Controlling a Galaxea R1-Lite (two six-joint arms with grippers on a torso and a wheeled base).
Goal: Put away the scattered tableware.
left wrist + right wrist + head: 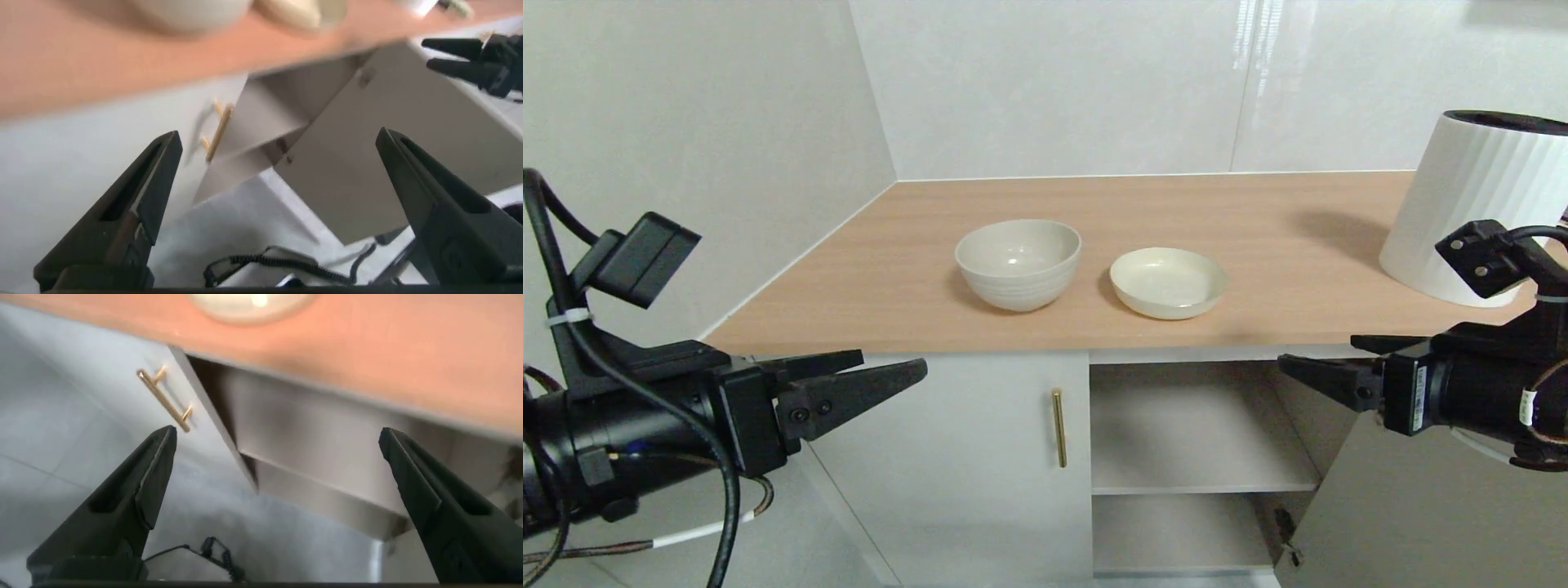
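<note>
Two vessels, a deep bowl [1018, 263] and a shallow dish [1168, 282], are set just beside each other on the wooden countertop [1290, 245], while left gripper [894, 363] and right gripper [1316, 351] are held before the open cabinet [1192, 425], fingers spread apart.

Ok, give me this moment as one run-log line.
left gripper: open, holding nothing | right gripper: open, holding nothing | bowl and dish: apart on counter | right cabinet door: open
</note>
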